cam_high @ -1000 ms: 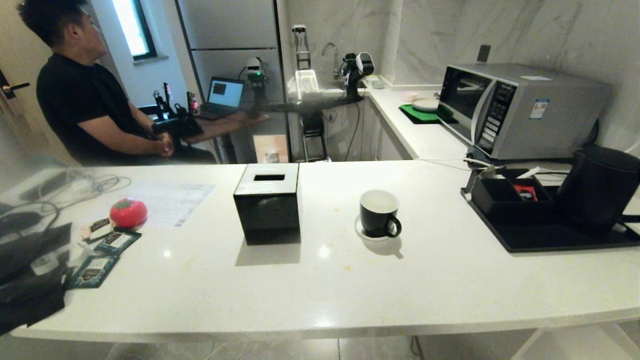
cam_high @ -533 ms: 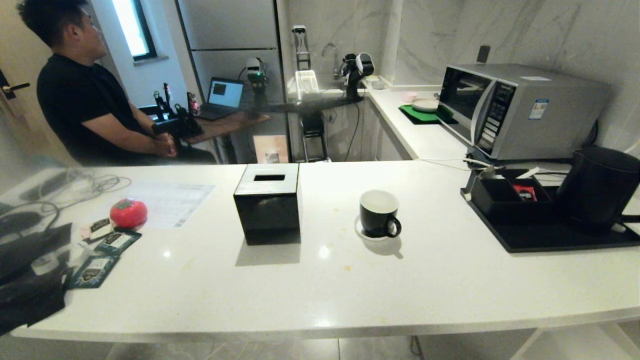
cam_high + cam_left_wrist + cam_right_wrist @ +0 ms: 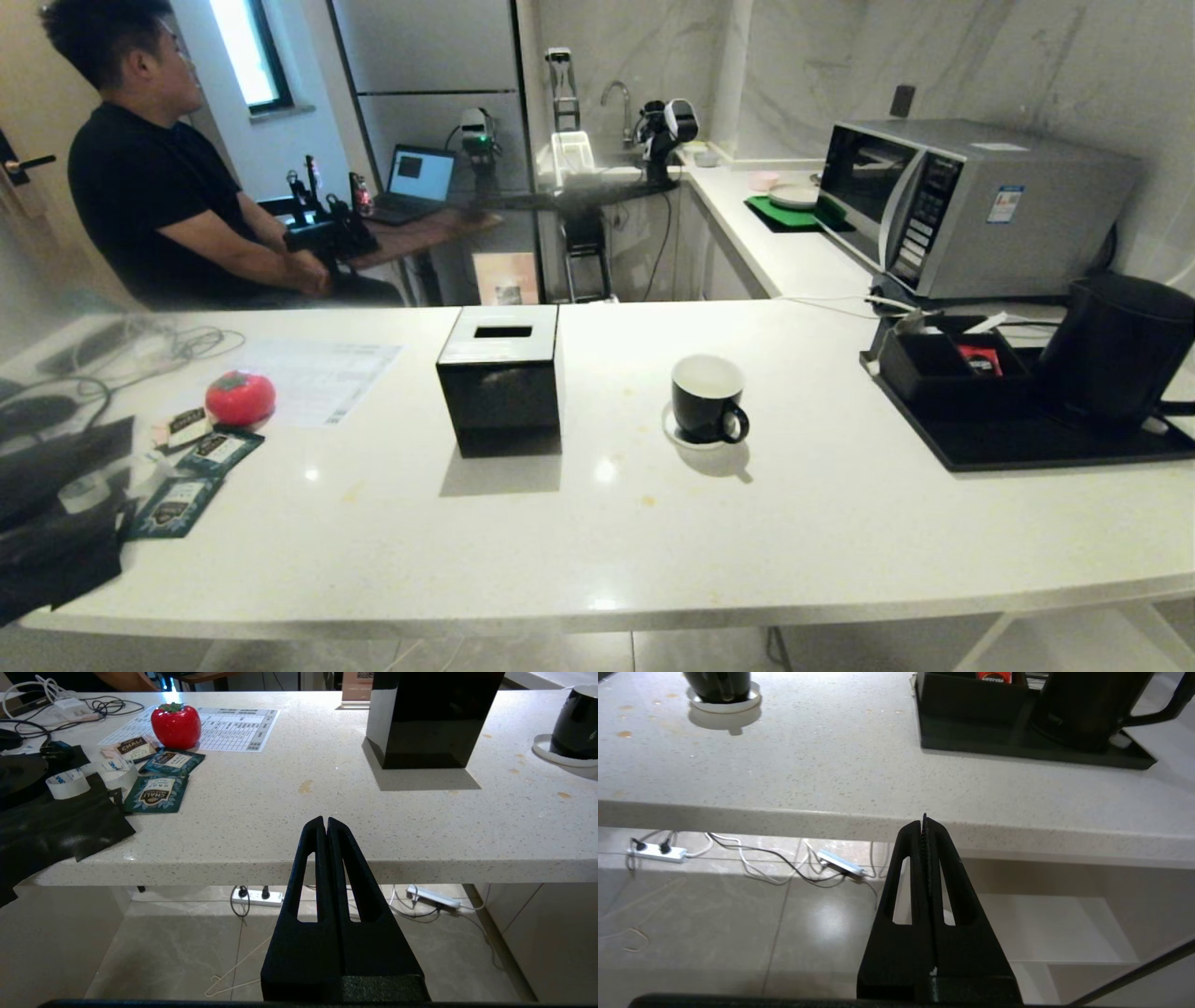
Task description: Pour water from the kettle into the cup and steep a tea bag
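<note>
The matte black kettle (image 3: 1116, 350) stands on a black tray (image 3: 1027, 448) at the counter's right end; its handle shows in the right wrist view (image 3: 1087, 704). The black cup (image 3: 708, 397) with a white inside sits on its white saucer mid-counter, handle to the right and toward me. No water shows in it. Teal tea bag sachets (image 3: 196, 467) lie flat at the left (image 3: 156, 793). Neither gripper is in the head view. My left gripper (image 3: 325, 820) is shut and empty, just before the counter's front edge. My right gripper (image 3: 924, 820) is shut and empty, at the front edge below the tray.
A black cube tissue box (image 3: 501, 378) stands left of the cup. A red tomato-shaped object (image 3: 240, 397), a printed sheet (image 3: 317, 373), cables and black cloth (image 3: 56, 523) crowd the left end. A microwave (image 3: 971, 205) stands behind the tray. A person (image 3: 159, 187) sits beyond the counter.
The seated person has shifted a little. Nothing on the counter has moved.
</note>
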`<state>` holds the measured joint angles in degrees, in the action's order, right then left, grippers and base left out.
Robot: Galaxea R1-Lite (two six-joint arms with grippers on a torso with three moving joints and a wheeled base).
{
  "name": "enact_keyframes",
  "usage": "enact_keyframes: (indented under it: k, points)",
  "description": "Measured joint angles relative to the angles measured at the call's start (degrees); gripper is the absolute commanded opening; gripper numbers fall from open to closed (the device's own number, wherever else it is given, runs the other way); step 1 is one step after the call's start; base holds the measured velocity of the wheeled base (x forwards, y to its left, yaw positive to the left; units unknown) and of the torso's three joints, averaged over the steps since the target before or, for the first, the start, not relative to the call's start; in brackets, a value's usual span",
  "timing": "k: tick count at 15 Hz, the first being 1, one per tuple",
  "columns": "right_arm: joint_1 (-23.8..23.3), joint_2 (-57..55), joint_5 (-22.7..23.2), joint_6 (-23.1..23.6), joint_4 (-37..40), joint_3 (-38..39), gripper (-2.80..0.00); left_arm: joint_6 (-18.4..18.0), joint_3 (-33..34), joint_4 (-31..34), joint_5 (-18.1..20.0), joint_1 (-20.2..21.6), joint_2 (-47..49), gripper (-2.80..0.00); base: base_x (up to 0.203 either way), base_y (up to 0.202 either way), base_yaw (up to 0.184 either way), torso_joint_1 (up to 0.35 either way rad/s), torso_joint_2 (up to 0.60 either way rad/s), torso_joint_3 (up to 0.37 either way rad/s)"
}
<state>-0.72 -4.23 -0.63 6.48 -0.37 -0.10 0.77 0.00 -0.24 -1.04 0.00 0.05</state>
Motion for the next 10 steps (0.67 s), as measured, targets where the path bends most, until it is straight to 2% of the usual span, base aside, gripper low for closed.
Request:
enact_keyframes:
  k: [5,10]
  points:
    - [0.3,3.9,0.0,-1.4,0.6,0.1,-2.80,0.0,0.0,0.0,0.0,0.0,0.0,-2.80,0.000,0.000,0.000,0.000,0.00,0.000]
    - [0.3,4.3,-0.3,-7.5,0.6,0.1,-2.80,0.0,0.0,0.0,0.0,0.0,0.0,-2.80,0.000,0.000,0.000,0.000,0.00,0.000]
